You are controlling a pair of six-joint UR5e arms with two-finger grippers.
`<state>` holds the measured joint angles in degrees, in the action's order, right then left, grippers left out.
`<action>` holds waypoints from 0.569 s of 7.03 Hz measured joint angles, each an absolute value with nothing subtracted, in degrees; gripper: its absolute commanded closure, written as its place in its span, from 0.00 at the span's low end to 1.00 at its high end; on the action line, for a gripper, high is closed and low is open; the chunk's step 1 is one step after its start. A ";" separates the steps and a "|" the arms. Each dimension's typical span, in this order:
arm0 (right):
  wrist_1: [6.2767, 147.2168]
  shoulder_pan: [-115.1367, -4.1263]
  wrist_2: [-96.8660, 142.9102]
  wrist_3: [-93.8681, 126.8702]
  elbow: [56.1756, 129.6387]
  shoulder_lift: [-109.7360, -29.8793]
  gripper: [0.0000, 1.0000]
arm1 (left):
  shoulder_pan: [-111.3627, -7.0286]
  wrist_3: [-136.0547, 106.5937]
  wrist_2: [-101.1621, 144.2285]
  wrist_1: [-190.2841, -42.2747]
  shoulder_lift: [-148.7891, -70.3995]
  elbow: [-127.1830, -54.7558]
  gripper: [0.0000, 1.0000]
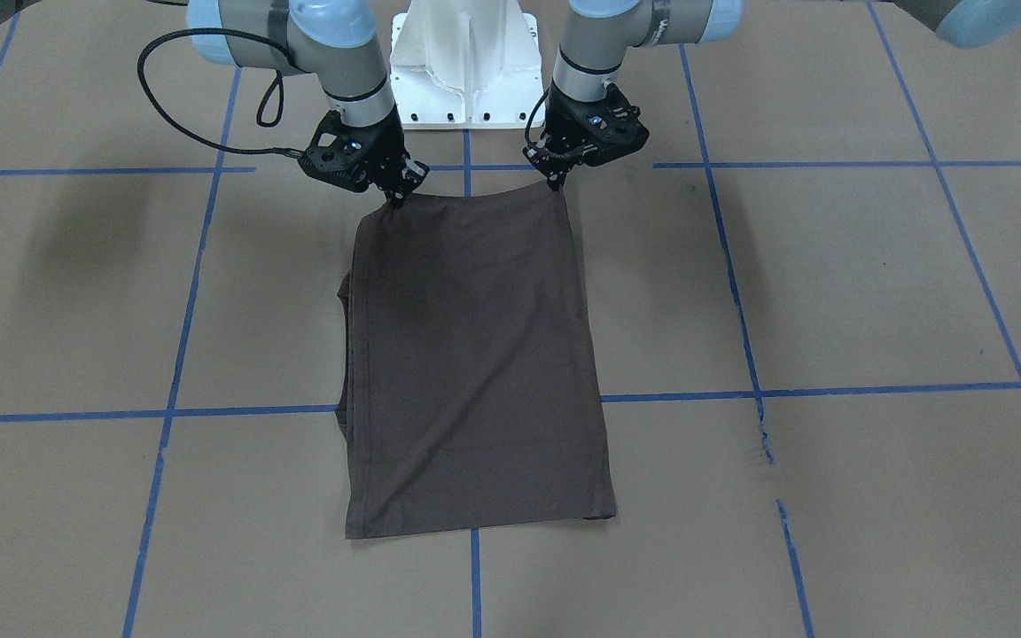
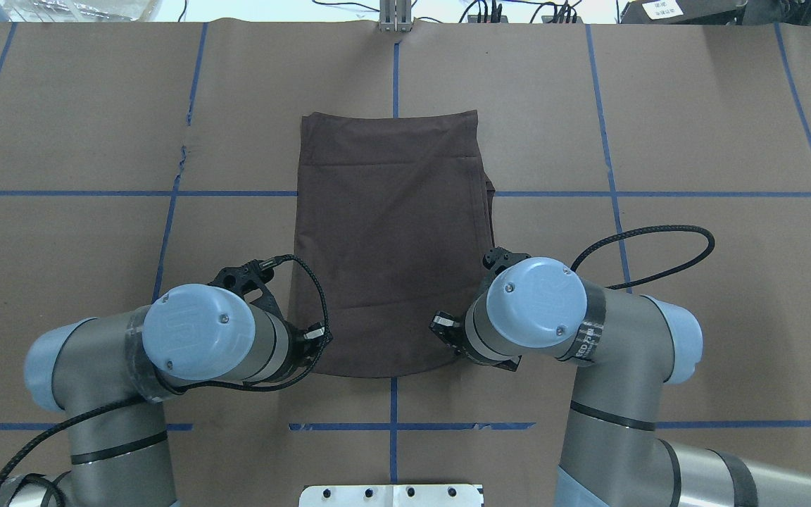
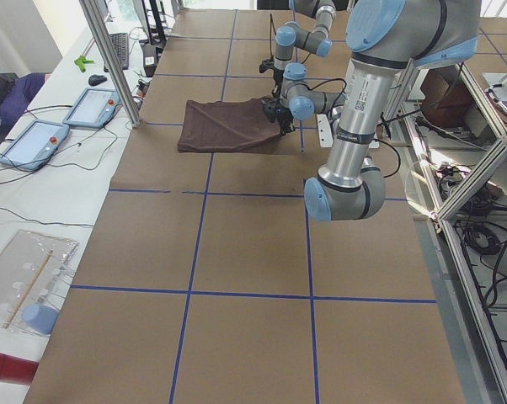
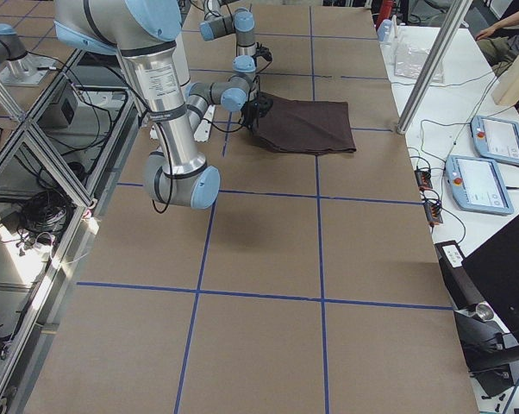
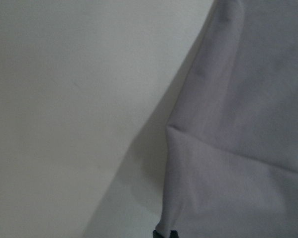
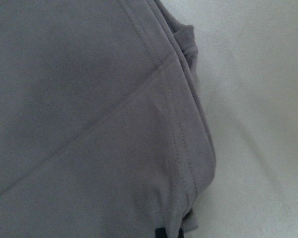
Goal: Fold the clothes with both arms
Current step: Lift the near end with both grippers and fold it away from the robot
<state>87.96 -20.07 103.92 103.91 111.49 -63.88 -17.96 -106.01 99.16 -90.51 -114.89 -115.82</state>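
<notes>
Though mostly flat — the T-shirt [image 1: 475, 354], its robot-side corners clamped between the fingers of left gripper [image 1: 555, 183] and right gripper [image 1: 398, 198].

The left arm [image 2: 103, 394], grey metal with light blue joint caps, and the matching right arm [image 2: 610, 394] both bend inward, wrists pointing down. The black two-finger left hand [image 1: 555, 184] and right hand [image 1: 398, 197] hang level and well apart. Each has its fingers pinched together on a corner of the dark brown cotton T-shirt [image 1: 475, 354].
</notes>
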 measured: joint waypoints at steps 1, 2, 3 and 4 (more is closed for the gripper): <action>87.91 -20.13 105.26 103.87 114.63 -65.51 1.00 | -16.37 -106.05 99.20 -86.67 -114.27 -120.14 1.00; 87.90 -20.16 106.30 103.85 117.25 -66.79 1.00 | -14.43 -106.09 99.24 -82.16 -113.76 -124.96 1.00; 87.87 -20.08 107.22 103.81 118.68 -67.17 1.00 | -13.13 -106.10 99.51 -79.38 -113.69 -128.06 1.00; 87.35 -20.45 107.66 102.91 118.89 -66.87 1.00 | -12.62 -105.53 100.04 -78.24 -113.96 -128.98 1.00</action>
